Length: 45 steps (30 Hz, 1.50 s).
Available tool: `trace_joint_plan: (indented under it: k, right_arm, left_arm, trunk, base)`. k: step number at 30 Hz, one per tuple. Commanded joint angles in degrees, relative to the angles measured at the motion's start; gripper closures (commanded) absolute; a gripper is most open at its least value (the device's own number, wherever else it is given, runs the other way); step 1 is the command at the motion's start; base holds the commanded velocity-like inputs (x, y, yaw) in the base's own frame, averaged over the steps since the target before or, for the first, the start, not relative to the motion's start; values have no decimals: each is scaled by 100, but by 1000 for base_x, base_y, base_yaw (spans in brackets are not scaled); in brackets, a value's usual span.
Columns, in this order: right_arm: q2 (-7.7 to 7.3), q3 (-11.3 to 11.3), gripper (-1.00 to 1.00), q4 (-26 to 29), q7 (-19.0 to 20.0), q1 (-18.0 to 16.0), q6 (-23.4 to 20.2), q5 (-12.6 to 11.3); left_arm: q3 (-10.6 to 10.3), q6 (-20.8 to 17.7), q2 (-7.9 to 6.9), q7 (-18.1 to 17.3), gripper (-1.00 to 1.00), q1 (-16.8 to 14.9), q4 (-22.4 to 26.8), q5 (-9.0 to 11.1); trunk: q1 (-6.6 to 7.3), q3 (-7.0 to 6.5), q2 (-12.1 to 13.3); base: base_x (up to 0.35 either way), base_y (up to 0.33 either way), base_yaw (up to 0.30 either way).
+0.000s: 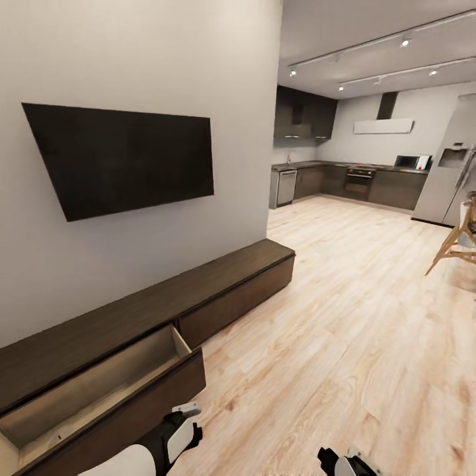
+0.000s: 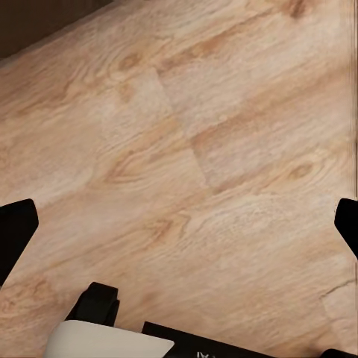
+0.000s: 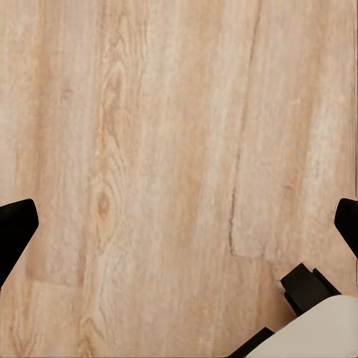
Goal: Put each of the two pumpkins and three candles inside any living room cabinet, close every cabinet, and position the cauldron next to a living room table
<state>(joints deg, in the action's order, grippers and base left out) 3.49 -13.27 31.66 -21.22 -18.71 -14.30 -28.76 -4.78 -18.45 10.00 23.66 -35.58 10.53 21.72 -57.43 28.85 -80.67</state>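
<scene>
The long, low, dark brown cabinet (image 1: pixel 225 277) runs along the white wall at the left. Its near drawer (image 1: pixel 99 387) is pulled out over the floor, and the part of its pale beige interior that I see holds nothing. The section further along is closed. My left gripper (image 2: pixel 179 231) is open, its black fingertips (image 2: pixel 15 227) wide apart over bare wood floor. The right gripper (image 3: pixel 179 231) is likewise open above floor planks. My left arm (image 1: pixel 165 446) hangs just in front of the open drawer's front panel. The pumpkins, candles, cauldron and table are out of view.
A dark flat screen (image 1: pixel 125 158) hangs on the wall above the cabinet. Light wood floor (image 1: pixel 344 317) stretches ahead to a kitchen with dark counters (image 1: pixel 357 182) and a grey fridge (image 1: pixel 449 165). A wooden chair leg (image 1: pixel 453 248) pokes in at the right edge.
</scene>
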Motion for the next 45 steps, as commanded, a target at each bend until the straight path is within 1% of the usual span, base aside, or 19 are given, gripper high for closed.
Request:
trace_joint_plan:
  k: [1,14,16,19,23,39,45]
  right_arm:
    - [4,-17,-100,14,-24,1,-8,-42]
    - [3,-18,-100,-55,-22,8,30,-15]
    - [3,-18,-100,-163,-22,8,149,-10]
    - [3,-18,-100,-357,-16,8,483,-8]
    - [3,-10,-100,-436,-14,8,619,-7]
    - [-5,-17,-100,-477,-19,8,665,-15]
    - [-6,-17,-100,-480,-22,8,665,-15]
  left_arm:
    - [-49,-27,0,42,-100,-2,11,52]
    - [-49,-27,0,42,-100,-2,11,50]
    - [-49,-27,0,42,-100,-2,11,49]
    - [-49,-27,0,42,-100,-2,11,47]
    - [-49,-21,0,42,-100,-2,11,45]
    - [-49,-13,0,41,-100,-2,11,43]
    - [-49,-10,0,35,-100,3,11,43]
  trunk:
    - [0,6,-4]
    - [0,6,-4]
    - [0,6,-4]
    - [0,6,-4]
    - [0,6,-4]
    - [0,6,-4]
    - [0,6,-4]
  base:
    - [0,0,-281]
    - [0,0,-281]
    - [0,0,-281]
    - [0,0,-281]
    - [0,0,-281]
    - [3,0,-281]
    - [143,0,-281]
